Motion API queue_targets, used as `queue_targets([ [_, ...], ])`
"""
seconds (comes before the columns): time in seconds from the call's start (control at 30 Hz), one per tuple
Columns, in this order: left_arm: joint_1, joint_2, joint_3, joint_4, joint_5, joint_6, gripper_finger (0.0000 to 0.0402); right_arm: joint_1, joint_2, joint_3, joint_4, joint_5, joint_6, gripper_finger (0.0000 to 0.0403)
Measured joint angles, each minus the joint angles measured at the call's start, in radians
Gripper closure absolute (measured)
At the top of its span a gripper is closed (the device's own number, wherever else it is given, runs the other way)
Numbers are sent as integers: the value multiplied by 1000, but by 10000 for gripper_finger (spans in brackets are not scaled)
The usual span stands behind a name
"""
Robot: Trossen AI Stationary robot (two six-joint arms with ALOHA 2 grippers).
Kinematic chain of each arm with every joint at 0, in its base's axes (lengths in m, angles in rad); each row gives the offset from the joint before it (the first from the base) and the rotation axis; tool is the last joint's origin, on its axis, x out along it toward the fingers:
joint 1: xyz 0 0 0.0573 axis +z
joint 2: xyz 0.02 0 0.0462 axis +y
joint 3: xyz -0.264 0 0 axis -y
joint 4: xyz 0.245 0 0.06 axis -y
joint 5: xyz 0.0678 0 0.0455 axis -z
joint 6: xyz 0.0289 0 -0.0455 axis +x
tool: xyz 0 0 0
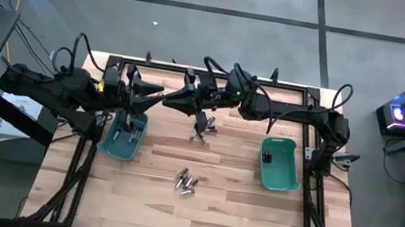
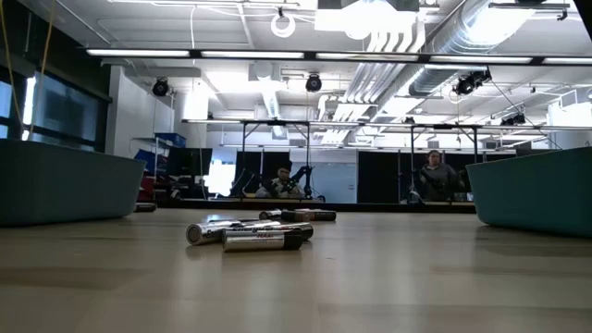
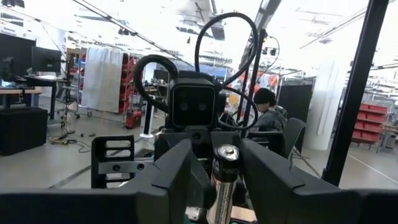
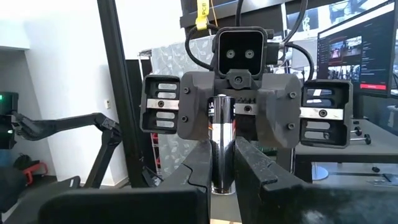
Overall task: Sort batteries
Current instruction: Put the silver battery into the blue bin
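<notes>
Loose batteries (image 1: 186, 182) on pale wood-plank table (image 1: 211, 219), centre front: small smooth metal cylinders, silvery with dark bands. Teal plastic bins either side, left bin (image 1: 123, 135), right bin (image 1: 279, 164), rounded walls. Farther back, mid-air between both arms: silver-and-black cell (image 4: 222, 146), upright. Right gripper (image 4: 222, 180) clamped narrow on its lower part. Left gripper (image 3: 217, 180) fingers flank same cell; grip cannot tell.
</notes>
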Motion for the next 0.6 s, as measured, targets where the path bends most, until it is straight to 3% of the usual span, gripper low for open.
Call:
queue_targets([
  [0.23, 0, 1, 0, -22, 1, -7, 298, 0, 0, 0, 6, 0, 0, 380],
  [0.6, 0, 10, 0, -26, 7, -18, 247, 0, 0, 0, 7, -2, 0, 380],
])
